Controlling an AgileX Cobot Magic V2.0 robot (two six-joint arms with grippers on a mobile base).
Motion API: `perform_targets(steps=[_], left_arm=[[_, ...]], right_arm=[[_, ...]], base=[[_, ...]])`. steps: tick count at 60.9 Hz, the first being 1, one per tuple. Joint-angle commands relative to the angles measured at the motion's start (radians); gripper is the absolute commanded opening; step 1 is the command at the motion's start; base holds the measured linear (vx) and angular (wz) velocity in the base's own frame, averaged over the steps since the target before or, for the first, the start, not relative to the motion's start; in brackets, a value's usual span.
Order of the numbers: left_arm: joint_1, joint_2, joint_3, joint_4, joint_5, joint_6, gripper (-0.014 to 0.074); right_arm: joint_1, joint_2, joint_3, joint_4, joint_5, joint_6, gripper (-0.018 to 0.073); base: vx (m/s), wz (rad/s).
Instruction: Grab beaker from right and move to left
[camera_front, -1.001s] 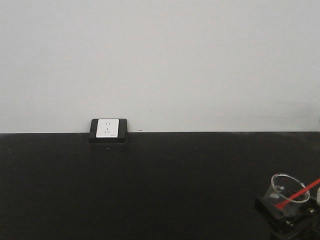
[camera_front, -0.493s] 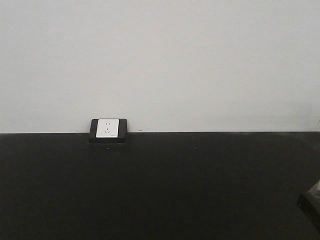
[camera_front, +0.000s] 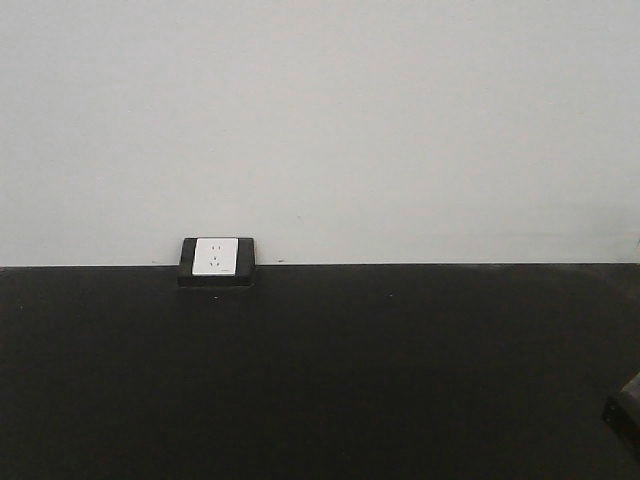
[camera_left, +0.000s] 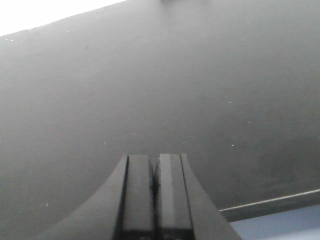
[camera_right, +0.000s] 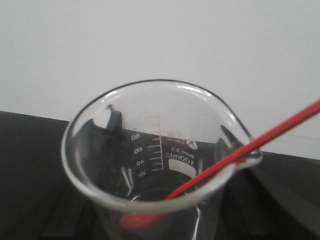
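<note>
White wall (camera_front: 320, 120) behind a black tabletop (camera_front: 320, 370) — one socket (camera_front: 216, 259) at the join.

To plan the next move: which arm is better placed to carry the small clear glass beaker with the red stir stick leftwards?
Right. The right gripper seems closed around the clear glass beaker. The left gripper is shut, empty, above the black table.

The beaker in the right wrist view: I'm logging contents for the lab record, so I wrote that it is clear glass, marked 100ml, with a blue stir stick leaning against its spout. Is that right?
Not quite. The stir stick in the beaker is red, not blue, as the right wrist view shows plainly. The rest of your note holds as written.
</note>
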Motion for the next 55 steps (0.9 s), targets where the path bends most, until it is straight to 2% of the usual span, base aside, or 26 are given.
perform_targets(steps=[1,55], left_arm=[[-0.006,-0.006,0.019,0.000,-0.077,-0.001,-0.0006],[-0.006,-0.006,0.019,0.000,-0.077,-0.001,-0.0006]], right_arm=[[-0.004,-0.002,-0.030,0.014,-0.025,0.002,-0.0003],[-0.004,-0.002,-0.030,0.013,-0.027,0.002,-0.0003]], base=[[0.00,0.00],[0.00,0.00]])
